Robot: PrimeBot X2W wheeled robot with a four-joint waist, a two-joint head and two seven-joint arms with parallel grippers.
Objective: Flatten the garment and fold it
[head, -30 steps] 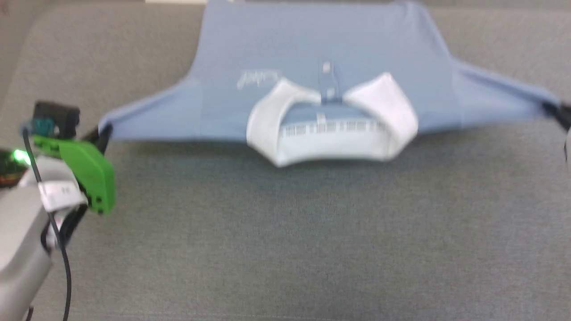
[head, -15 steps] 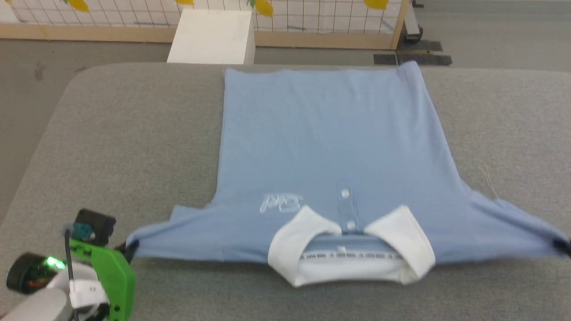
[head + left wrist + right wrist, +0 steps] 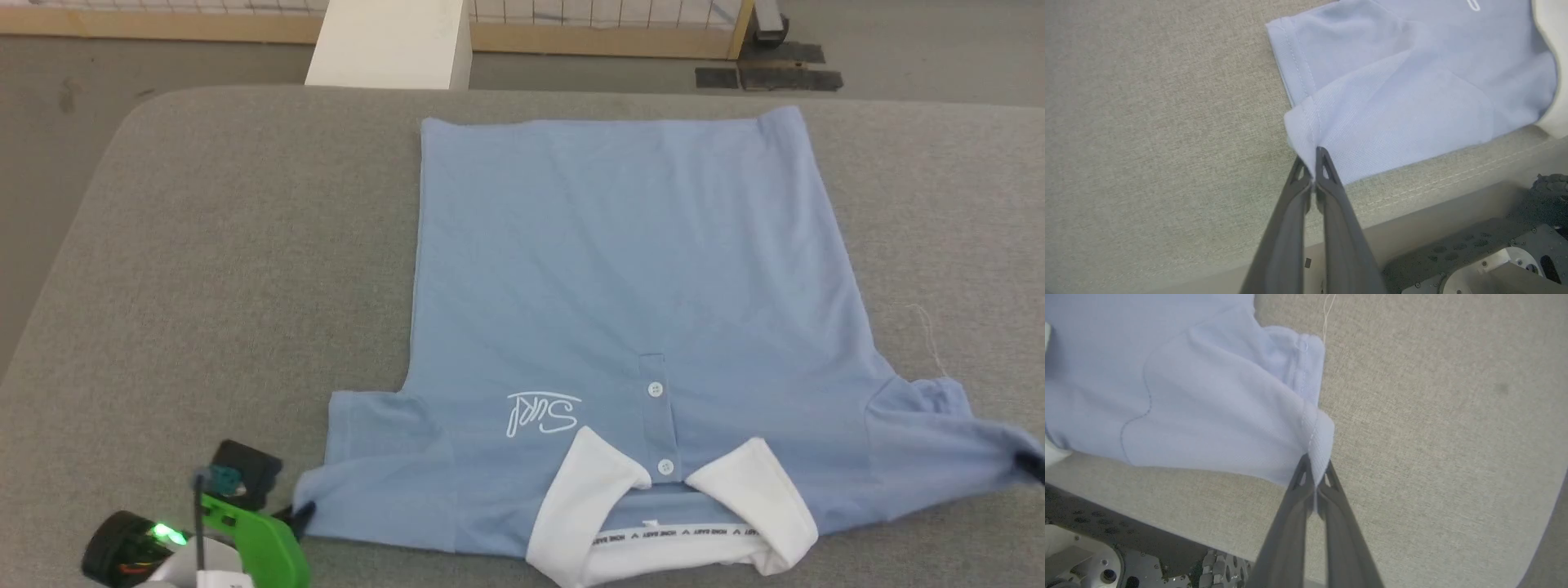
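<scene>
Light blue knit fabric covers the middle of the grey cloth-covered bench (image 3: 204,269): a short-sleeved polo shirt (image 3: 620,269) lies face up and mostly flat, its hem near the far edge of the bench and its white collar (image 3: 584,498) nearest the robot, close to the near edge. The collar's two points spread open, showing a white inner band with small dark print. Two white buttons (image 3: 654,389) sit on the placket above the collar, and a white cursive logo (image 3: 543,412) lies just to the left of them in the head view. Both sleeves stretch out sideways. The left gripper (image 3: 1312,163), with a green housing (image 3: 261,547) behind it in the head view, has its two dark fingers pressed together on the near corner of the left sleeve's cuff, the stitched hem bunched into a small fold between the tips. The right gripper (image 3: 1315,467) is likewise clamped on the outer corner of the right sleeve, where the cloth puckers and rises into a soft ridge; in the head view its dark tip shows at the right edge. The right sleeve is more wrinkled than the left. A thin pale loose thread (image 3: 931,335) lies on the bench just beyond the right sleeve. Past the bench, on the grey floor, stands a white box (image 3: 392,41) in front of a low wooden rail (image 3: 604,37) with wire mesh.
</scene>
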